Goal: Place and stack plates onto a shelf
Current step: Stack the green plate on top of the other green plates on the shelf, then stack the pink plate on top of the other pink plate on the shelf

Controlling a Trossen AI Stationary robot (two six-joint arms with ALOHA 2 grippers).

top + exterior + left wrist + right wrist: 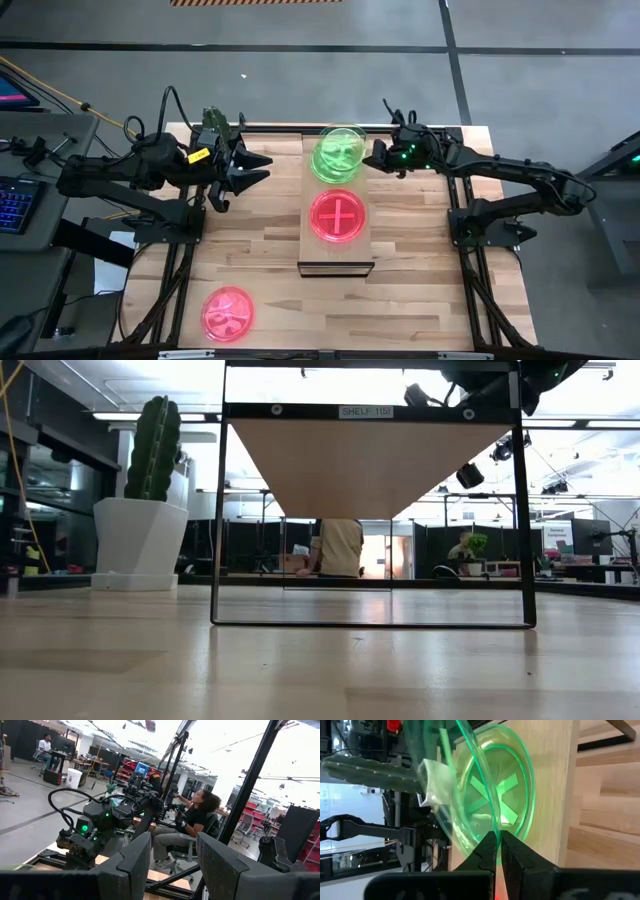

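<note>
On plank table (270, 260), shelf (336, 262), right hand (498, 851) pinching green plate (492, 795), left hand (172, 862) wide.

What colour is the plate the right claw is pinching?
Neon green plate with a cross mark, clearest in the right wrist view.

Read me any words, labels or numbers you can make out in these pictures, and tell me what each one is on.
"SHELF 15" and one more character, too small to tell: a small white label on the top bar of the shelf frame, low view.
Yellow tag on the left arm near the left pincer: print too small to read.
Signs in the room behind: too blurred to read.
Plates: only cross marks, no lettering.
</note>
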